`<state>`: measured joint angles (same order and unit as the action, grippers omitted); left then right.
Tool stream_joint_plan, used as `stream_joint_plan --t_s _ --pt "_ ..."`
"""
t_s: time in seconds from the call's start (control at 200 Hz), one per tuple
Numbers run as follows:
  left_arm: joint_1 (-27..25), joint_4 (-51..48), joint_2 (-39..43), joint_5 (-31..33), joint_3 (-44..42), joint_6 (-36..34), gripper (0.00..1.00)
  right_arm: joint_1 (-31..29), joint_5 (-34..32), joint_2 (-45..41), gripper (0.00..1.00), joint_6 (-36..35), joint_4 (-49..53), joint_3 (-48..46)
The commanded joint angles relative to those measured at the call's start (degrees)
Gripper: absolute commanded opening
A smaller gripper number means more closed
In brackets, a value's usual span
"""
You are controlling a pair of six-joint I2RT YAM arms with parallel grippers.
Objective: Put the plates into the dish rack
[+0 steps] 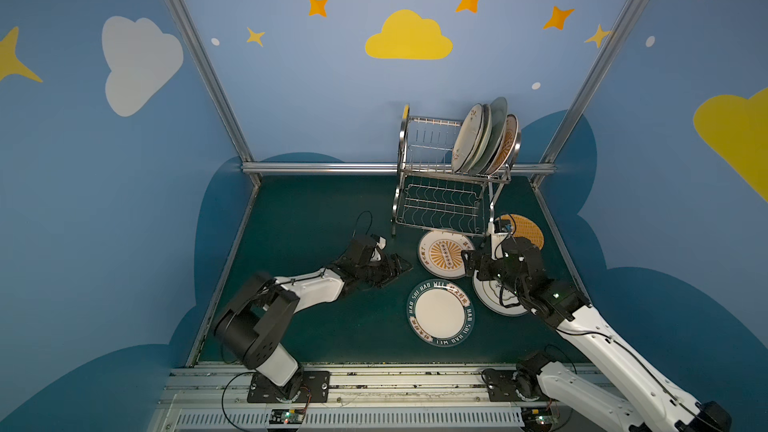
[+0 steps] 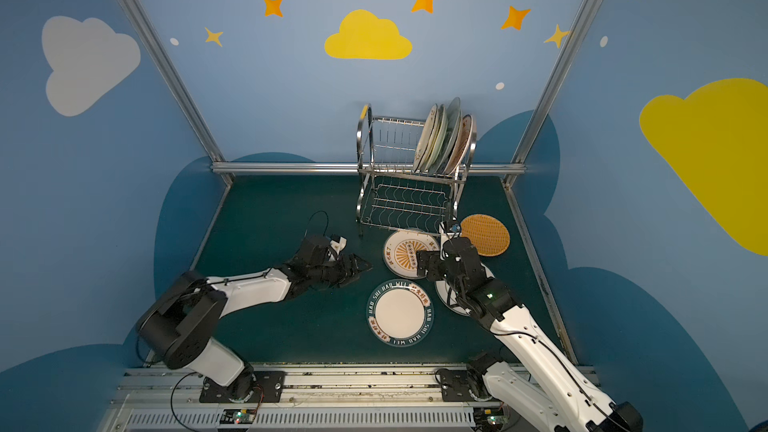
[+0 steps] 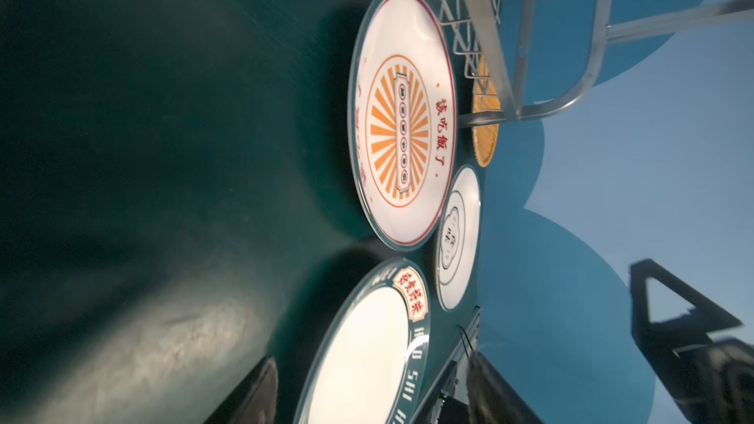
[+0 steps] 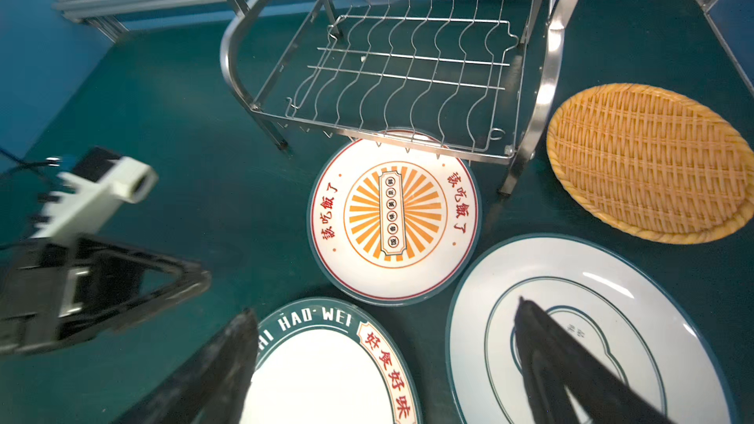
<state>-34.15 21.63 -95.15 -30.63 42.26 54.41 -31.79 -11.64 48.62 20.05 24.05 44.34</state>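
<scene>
— Where are the plates?

— The racked plates (image 1: pixel 484 139) stand on edge, leaning together, at the right end of the upper tier of the dish rack (image 1: pixel 440 201). Four more lie flat on the tabletop (image 1: pixel 311 222). The sunburst plate (image 1: pixel 442 253) has its far rim under the lower shelf (image 4: pixel 408 71). The lettered plate (image 1: pixel 440 312) is nearer the arms, and the white plate (image 1: pixel 496 305) is to its right. The woven plate (image 1: pixel 528 228) is beside the rack's right leg.

— And the claws?

— The left claw (image 1: pixel 402 271) sits low, left of the sunburst plate, fingers apart, gripping nothing. The right claw (image 1: pixel 467 263) hangs between the sunburst and white plates, spread wide, empty.

— Touching a plate?

— I can't tell.
</scene>
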Motion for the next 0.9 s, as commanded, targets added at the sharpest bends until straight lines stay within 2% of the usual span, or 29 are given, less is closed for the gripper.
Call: stream_joint_plan --t_s 0.0,0.075,0.421,0.636,0.896 --pt "-0.1 9.7 -5.2 -0.3 3.4 2.6 0.65 0.4 3.8 -1.3 0.95 1.9 -1.0 0.3" --pt "-0.1 10.8 -8.7 0.3 5.6 2.6 0.64 0.4 5.1 -2.0 0.95 2.4 -0.5 0.4" --pt "0.5 14.9 -23.4 -1.9 15.1 5.7 0.45 0.4 7.9 -3.9 0.95 3.6 3.3 0.7" --pt "0.5 15.6 -26.9 -2.3 17.3 5.5 0.35 0.5 7.8 -5.2 0.95 3.9 4.9 1.2" --pt "0.4 16.0 -29.7 -1.3 18.8 6.4 0.30 0.5 8.2 -5.9 0.95 4.7 6.1 1.4"
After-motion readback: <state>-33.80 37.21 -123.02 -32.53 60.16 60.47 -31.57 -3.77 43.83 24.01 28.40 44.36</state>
